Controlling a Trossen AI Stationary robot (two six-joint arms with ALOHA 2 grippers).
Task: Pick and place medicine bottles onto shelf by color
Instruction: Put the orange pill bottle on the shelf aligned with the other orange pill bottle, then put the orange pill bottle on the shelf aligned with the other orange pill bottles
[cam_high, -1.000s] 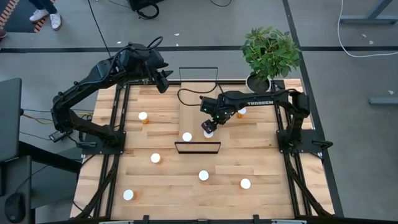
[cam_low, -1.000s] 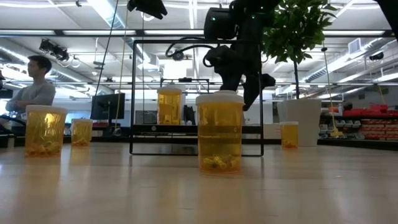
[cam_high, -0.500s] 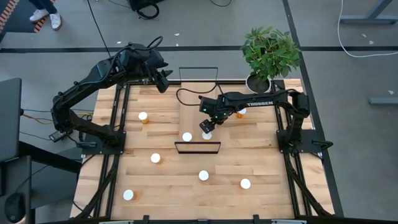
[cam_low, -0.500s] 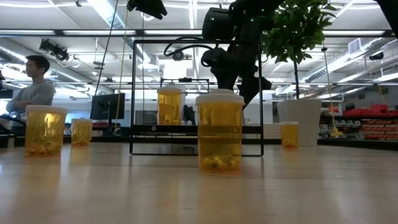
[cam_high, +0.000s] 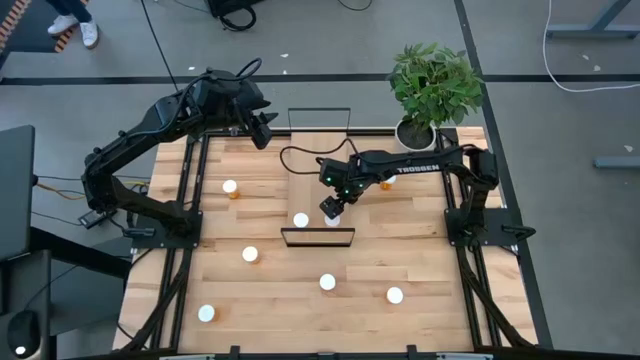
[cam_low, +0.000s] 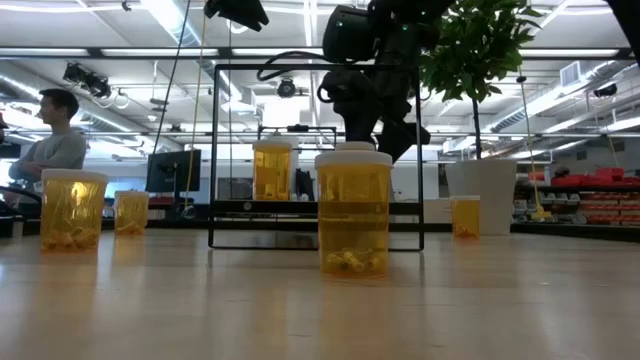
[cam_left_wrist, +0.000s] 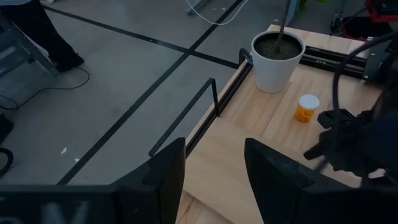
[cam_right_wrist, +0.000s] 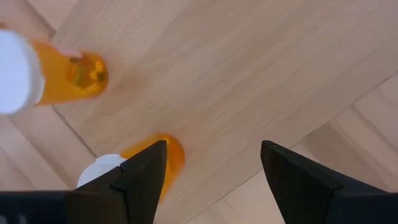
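The shelf (cam_high: 318, 165) is a pale board with black end frames in the table's middle. Two amber bottles with white caps stand near its near end: one at the left (cam_high: 300, 220) and one (cam_high: 334, 219) partly under my right gripper (cam_high: 331, 205). That gripper is open and points down. In the right wrist view (cam_right_wrist: 214, 174) this bottle (cam_right_wrist: 158, 152) stands just beside one finger (cam_right_wrist: 140, 177), outside the gap. The other bottle (cam_right_wrist: 68, 74) stands farther off. My left gripper (cam_left_wrist: 214, 180) is open and empty, held high over the table's far left edge (cam_high: 262, 130). My right gripper is open above the shelf. I cannot tell whether the outer side of its one finger (cam_right_wrist: 140, 177) touches the amber bottle's body (cam_right_wrist: 163, 149). The bottle stands upright on the shelf board.
Several more amber bottles stand on the tabletop: far left (cam_high: 230, 187), near the plant (cam_high: 388, 180) and toward the near edge (cam_high: 250, 254) (cam_high: 327, 282) (cam_high: 394, 295). A white plant pot (cam_high: 415, 132) stands at the far right. A person (cam_low: 55, 140) sits in the room beyond.
My right gripper has gone a little toward the table's left edge over the shelf's near end. The bottle under that gripper has shifted slightly to the left; the others have kept still.
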